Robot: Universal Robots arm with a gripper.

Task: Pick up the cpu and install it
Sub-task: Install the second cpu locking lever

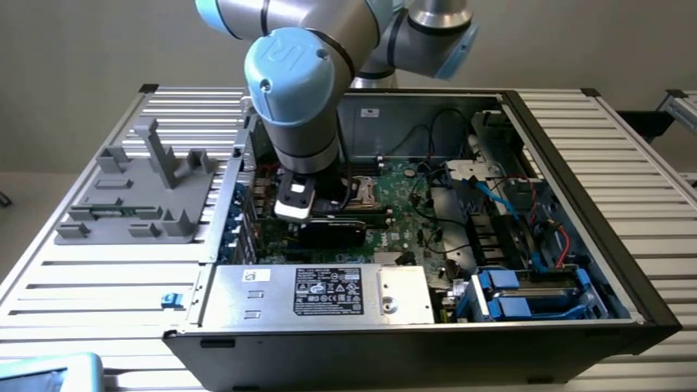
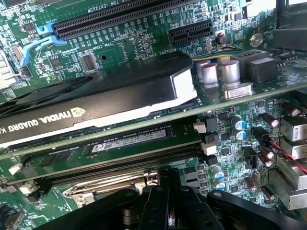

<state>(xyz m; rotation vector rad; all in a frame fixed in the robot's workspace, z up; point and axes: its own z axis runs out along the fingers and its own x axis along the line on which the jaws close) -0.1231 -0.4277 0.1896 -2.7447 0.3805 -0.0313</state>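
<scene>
Exterior view: the gripper (image 1: 296, 214) is seen lowered inside the open computer case (image 1: 610, 269), above the motherboard (image 1: 409, 208) and just beside the metal-framed socket (image 1: 360, 194). A grey fixture (image 1: 136, 196) with upright posts is set on the slatted tabletop (image 1: 87, 286) at the exterior view's left. Wrist view: the gripper (image 2: 168, 191) is shown with jaws clenched together over the socket frame (image 2: 110, 184), near a memory stick (image 2: 129, 141) and a graphics card (image 2: 96, 103). The cpu is not pinched between the jaws, and its place cannot be made out.

The arm (image 1: 299, 106) hides part of the motherboard (image 1: 409, 204); the graphics card (image 2: 96, 105) runs off the wrist view's edge.
</scene>
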